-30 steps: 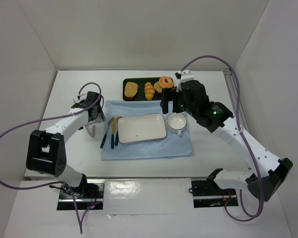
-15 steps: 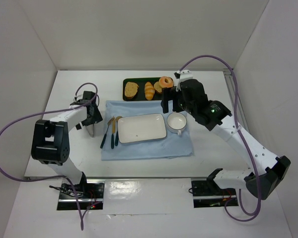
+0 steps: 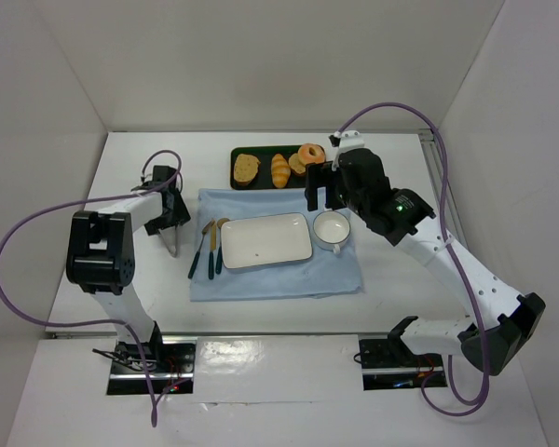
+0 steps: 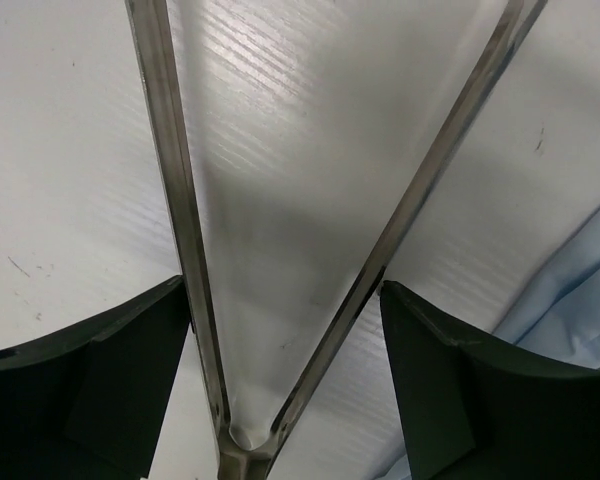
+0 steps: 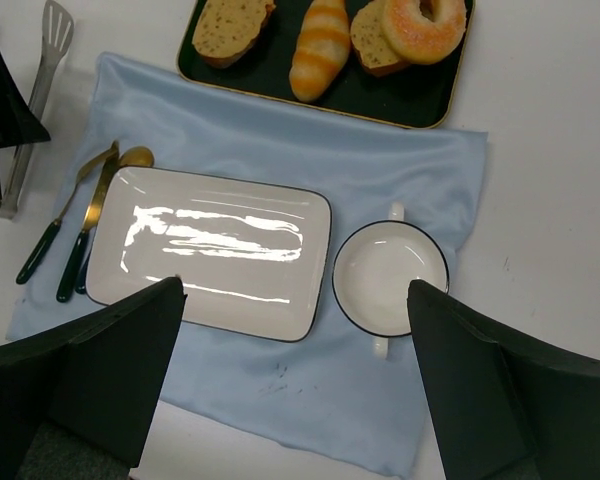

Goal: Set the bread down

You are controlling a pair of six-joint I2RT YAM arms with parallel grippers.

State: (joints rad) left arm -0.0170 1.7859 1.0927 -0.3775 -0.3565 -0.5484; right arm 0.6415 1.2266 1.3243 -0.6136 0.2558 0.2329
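Nearest you, your right gripper (image 5: 292, 290) hung spread wide and empty above the white bowl (image 3: 265, 240). Left of the blue cloth (image 3: 289, 279), your left gripper (image 4: 283, 287) clasped the tongs (image 4: 176, 200), with a finger against each arm. Farthest back, the bread (image 3: 247, 168) lay at the left end of the dark tray (image 3: 264, 158).

The left arm's elbow has swung inward; the left gripper (image 3: 170, 219), with slender silver metal tongs (image 3: 172, 240), edged back.

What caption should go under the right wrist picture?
Open right tool hovers over a white bowl and a tray with bread.
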